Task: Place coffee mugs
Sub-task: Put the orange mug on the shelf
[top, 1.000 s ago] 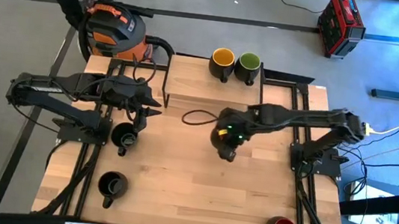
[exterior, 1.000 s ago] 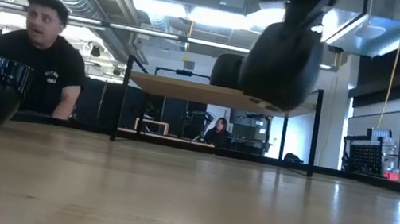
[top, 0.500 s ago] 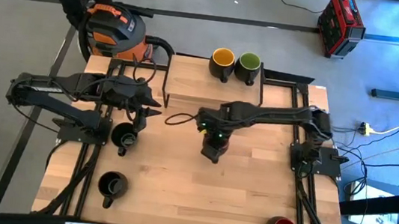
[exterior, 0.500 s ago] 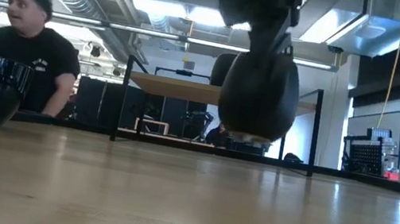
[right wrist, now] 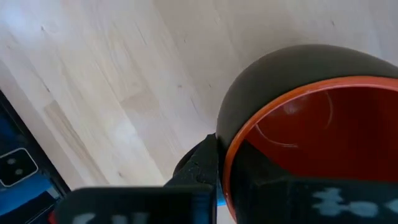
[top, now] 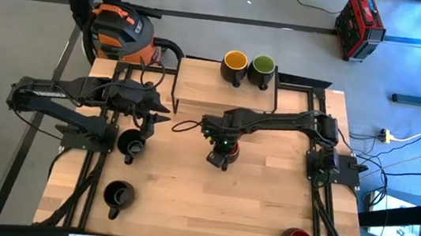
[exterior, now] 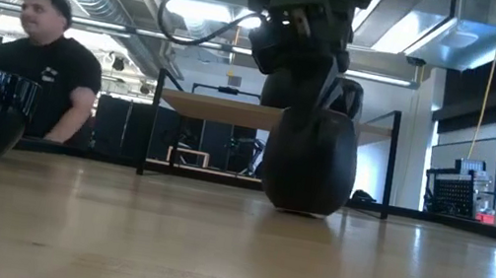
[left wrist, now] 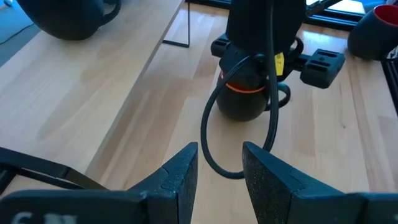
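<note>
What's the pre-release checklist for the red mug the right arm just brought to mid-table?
1. Right end effector clamped on red mug rim: ok.
2. Mug base on the table, low view shows contact: ok.
3. Mug upright, not tilted: ok.
4. Clear of the other mugs; yellow mug and green mug sit at the far edge: ok.
5. Left end effector open, empty, back from the mug: ok.
6. Black cable looping beside the mug, snag on retreat: cannot tell.
</note>
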